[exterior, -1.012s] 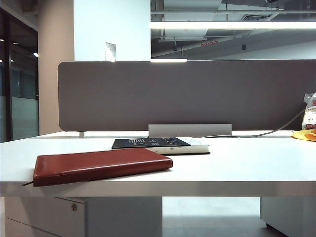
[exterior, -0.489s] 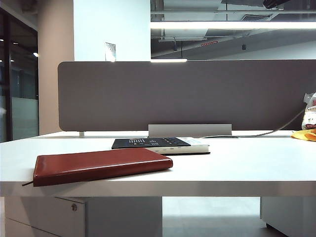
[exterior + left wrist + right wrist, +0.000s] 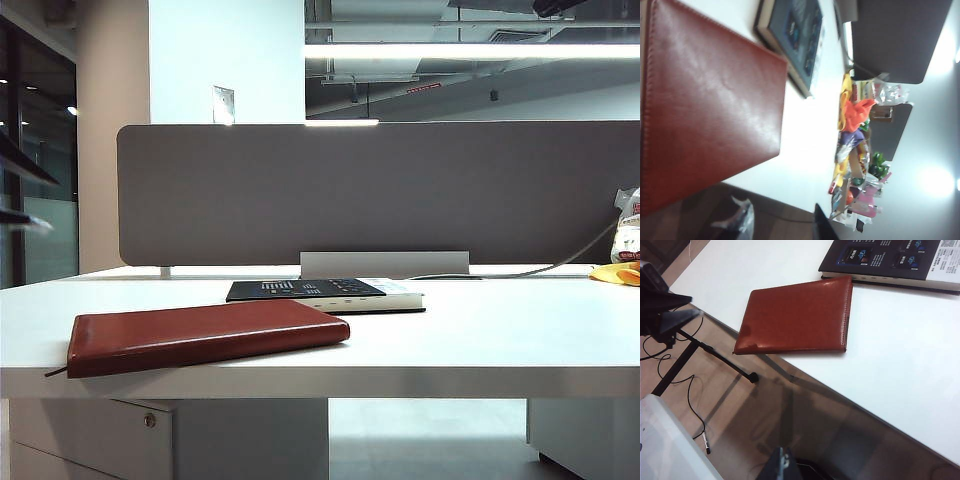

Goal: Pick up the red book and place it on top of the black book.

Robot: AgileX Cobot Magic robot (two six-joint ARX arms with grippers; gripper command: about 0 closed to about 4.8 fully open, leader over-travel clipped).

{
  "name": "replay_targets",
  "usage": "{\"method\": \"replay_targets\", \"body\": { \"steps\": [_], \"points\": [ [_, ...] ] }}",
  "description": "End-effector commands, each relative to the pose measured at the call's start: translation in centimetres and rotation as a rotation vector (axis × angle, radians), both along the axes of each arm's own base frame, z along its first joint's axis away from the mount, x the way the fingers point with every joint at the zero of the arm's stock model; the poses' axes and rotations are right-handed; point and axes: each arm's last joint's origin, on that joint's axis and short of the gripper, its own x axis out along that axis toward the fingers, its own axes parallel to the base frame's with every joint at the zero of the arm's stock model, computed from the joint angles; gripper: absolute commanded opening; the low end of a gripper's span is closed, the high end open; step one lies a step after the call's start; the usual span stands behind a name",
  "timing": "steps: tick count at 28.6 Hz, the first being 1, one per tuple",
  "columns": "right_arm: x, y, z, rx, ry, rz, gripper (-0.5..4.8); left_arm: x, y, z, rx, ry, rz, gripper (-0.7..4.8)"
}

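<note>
Red book (image 3: pixel 205 334) flat at the white table's (image 3: pixel 480 340) front edge, one corner overhanging; black book (image 3: pixel 322 292) just behind. Left gripper (image 3: pixel 28 195) hovering far left, fingers apart. Right gripper (image 3: pixel 782 467) barely visible, can't tell.

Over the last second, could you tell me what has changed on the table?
The left gripper came in at the exterior view's left edge, fingers apart, holding nothing. The red book and the black book stayed put; the right gripper hangs off the table's edge.
</note>
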Motion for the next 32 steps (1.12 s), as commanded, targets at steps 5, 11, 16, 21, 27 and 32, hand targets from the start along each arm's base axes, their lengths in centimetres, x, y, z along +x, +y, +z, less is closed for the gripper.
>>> {"method": "replay_targets", "body": {
  "steps": [5,11,16,21,27,32],
  "points": [
    [-0.1,0.0,0.1,-0.002,-0.006,0.006,0.0,1.2,-0.4,-2.8,0.052,0.09,-0.109,1.99],
    [-0.1,0.0,0.1,-0.002,-0.007,0.006,0.0,1.4,-1.7,-4.3,0.107,0.138,-0.173,2.41],
    [-0.1,0.0,0.1,-0.002,-0.006,0.006,0.0,1.5,-2.0,-5.0,0.14,0.154,-0.19,2.5],
    [-0.1,0.0,0.1,-0.002,-0.006,0.006,0.0,1.6,-2.0,-5.6,0.155,0.178,-0.183,2.5],
    [-0.1,0.0,0.1,-0.002,-0.006,0.006,0.0,1.8,-2.0,-6.2,0.173,0.194,-0.184,2.81],
    [-0.1,0.0,0.1,-0.002,-0.006,0.006,0.0,2.1,-2.0,-6.5,0.173,0.181,-0.178,2.87]
  ]
}}
